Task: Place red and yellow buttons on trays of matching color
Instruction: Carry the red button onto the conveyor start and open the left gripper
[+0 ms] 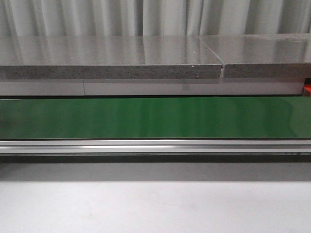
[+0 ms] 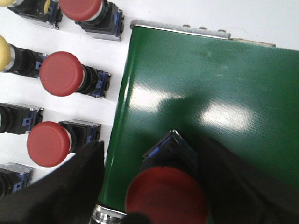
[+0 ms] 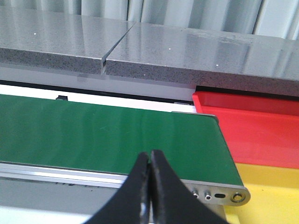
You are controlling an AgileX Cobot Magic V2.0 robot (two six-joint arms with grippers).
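Note:
In the left wrist view a red button [image 2: 167,196] with a black and blue base lies at the end of the green belt [image 2: 210,93]. My left gripper [image 2: 150,148] stands open around it; the left finger [image 2: 74,182] is clear of the cap. Beside the belt, on a white surface, lie more red buttons [image 2: 60,73] and a yellow button [image 2: 3,53]. My right gripper [image 3: 150,157] is shut on nothing, above the belt's near edge. Past the belt's end sit the red tray [image 3: 252,126] and the yellow tray [image 3: 268,196]. The front view shows neither gripper.
A grey stone counter [image 1: 112,58] runs behind the green belt [image 1: 146,116], with a metal rail [image 1: 146,145] along its front. A sliver of the red tray [image 1: 307,90] shows at the far right. A grey tabletop [image 1: 155,204] lies in front.

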